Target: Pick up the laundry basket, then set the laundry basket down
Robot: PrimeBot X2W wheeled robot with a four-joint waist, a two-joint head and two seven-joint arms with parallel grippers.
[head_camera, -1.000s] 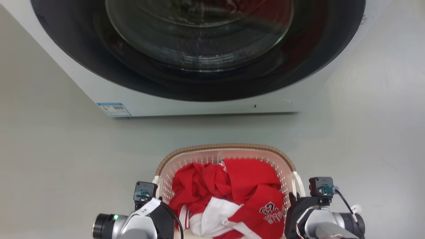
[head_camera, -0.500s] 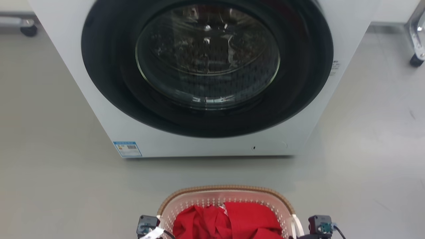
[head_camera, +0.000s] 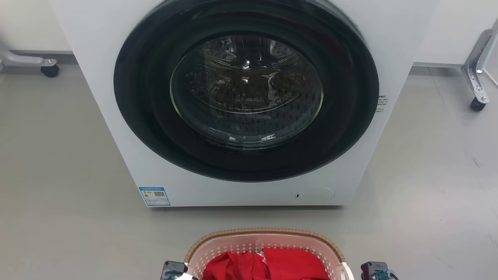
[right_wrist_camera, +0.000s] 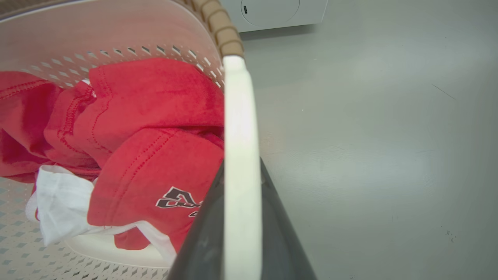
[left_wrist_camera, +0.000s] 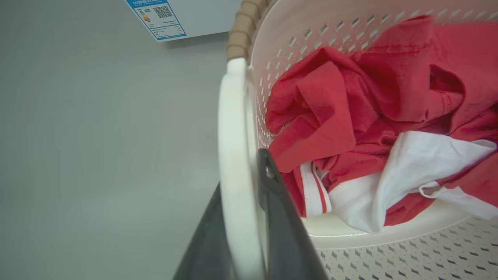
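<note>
1. The left gripper reaches forward along the left side of the rounded-rectangular cream plastic laundry basket with its perforated walls. Its two dark fingers are clamped on the basket's white left handle, one outside and one inside the wall.
2. The laundry basket sits at the bottom middle of the head view, between the two arms, and its brown woven-look rim faces the machine. Crumpled red and white clothes fill it. I cannot tell whether its base touches the grey floor.
3. The right gripper mirrors the left, its fingers pinched on the white right handle.
4. Just beyond the basket stands a white front-loading washing machine with a dark round door that is closed. Wheeled metal legs stand well apart on the floor at either side.
</note>
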